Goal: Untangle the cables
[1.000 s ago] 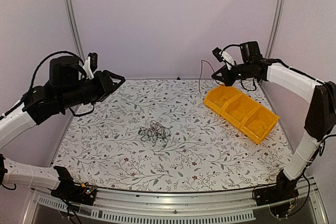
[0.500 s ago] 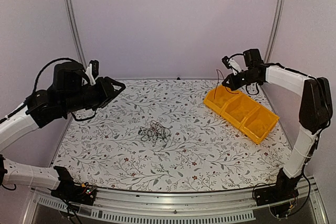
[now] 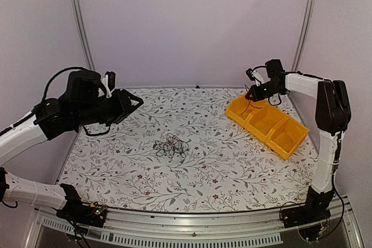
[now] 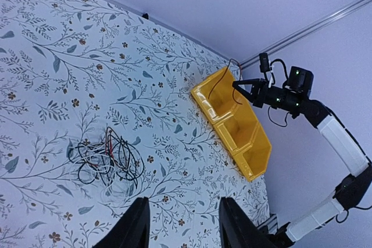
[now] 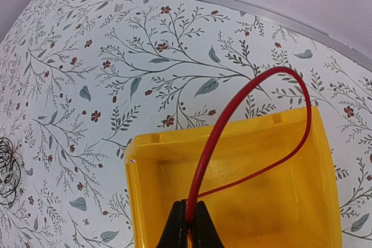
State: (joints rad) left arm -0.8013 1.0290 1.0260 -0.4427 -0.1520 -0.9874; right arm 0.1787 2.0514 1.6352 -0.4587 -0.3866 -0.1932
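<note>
Floral-print bench (image 3: 221, 166), one strand over the bin and the knot sitting in the middle

Top cam: the cables (image 3: 170, 145) are a small knot of dark red, black and whitish loops mid-bench, well apart from both arms, and the right fingers (image 3: 256, 93) hang over the far end of the yellow bin (image 3: 288, 137). Left wrist cam: left fingers (image 4: 135, 227) spread apart with nothing between them, aimed out over the bench with the knot off to their left, I'd guess lining up the next pull. Right wrist cam: tips pinched shut on a red cable (image 5: 281, 69) that arcs into the bin, probably about to drop it.
</note>
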